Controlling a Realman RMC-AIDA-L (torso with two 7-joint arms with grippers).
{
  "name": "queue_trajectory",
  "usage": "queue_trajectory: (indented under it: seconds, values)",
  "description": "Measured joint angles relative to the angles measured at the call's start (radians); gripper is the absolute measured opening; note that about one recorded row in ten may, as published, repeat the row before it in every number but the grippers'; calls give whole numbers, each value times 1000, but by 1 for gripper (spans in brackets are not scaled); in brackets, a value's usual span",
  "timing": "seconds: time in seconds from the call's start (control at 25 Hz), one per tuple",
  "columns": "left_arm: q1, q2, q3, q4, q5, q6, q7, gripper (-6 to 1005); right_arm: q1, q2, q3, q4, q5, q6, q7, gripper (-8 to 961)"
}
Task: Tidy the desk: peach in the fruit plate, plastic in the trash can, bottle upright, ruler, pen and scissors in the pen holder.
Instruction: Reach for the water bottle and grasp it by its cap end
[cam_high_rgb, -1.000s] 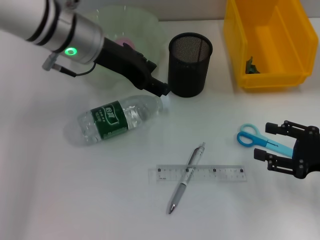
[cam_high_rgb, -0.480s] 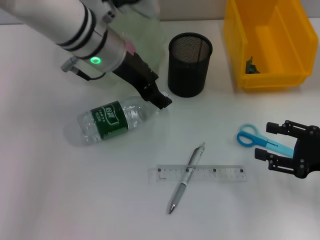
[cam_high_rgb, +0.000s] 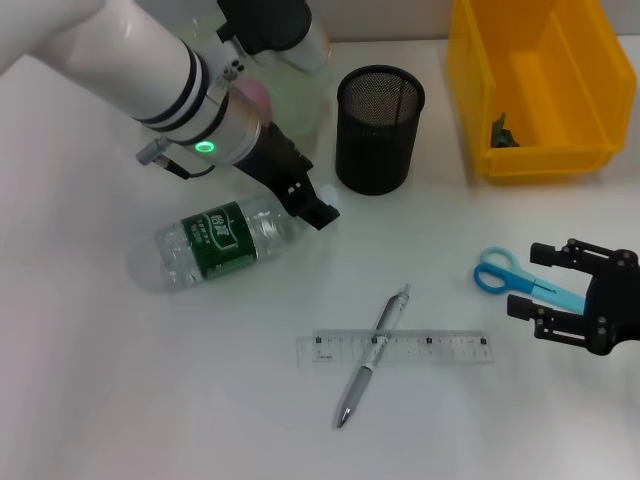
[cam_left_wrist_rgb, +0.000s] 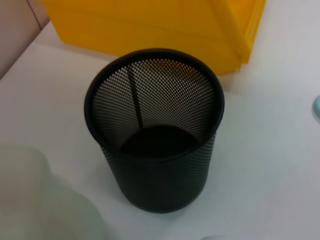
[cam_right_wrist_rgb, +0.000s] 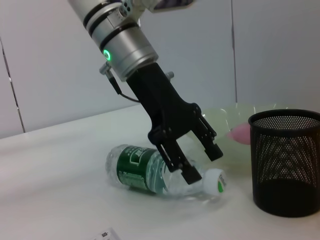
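Observation:
A clear water bottle (cam_high_rgb: 225, 240) with a green label lies on its side. My left gripper (cam_high_rgb: 312, 205) is open at its neck; the right wrist view shows the left gripper (cam_right_wrist_rgb: 202, 162) with fingers either side of the neck by the white cap (cam_right_wrist_rgb: 217, 181). The pink peach (cam_high_rgb: 250, 97) rests in the pale green plate (cam_high_rgb: 305, 100). Blue scissors (cam_high_rgb: 492, 277) lie on the table at the right, with my open right gripper (cam_high_rgb: 535, 282) straddling their blades. The pen (cam_high_rgb: 375, 355) lies across the clear ruler (cam_high_rgb: 400, 347). A crumpled green plastic piece (cam_high_rgb: 503, 132) sits in the yellow bin (cam_high_rgb: 540, 160).
The black mesh pen holder (cam_high_rgb: 380, 130) stands upright just behind the bottle's cap, and the left wrist view shows the pen holder (cam_left_wrist_rgb: 155, 145) holding nothing. The yellow bin occupies the back right corner. White tabletop spreads around the ruler and pen.
My left arm swung round and its gripper dropped from beside the pen holder down to the bottle's neck. The right arm and the other objects have not moved.

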Motion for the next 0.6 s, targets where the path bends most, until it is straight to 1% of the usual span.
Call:
queue_trajectory:
  seconds: [0.24, 0.6]
  values:
    - [-1, 0, 49, -34, -24, -48, 13, 765, 4, 0, -4, 0, 0, 0, 5, 746]
    - [-2, 0, 71, -68, -29, -92, 26, 765, 4, 0, -4, 0, 0, 1, 7, 746]
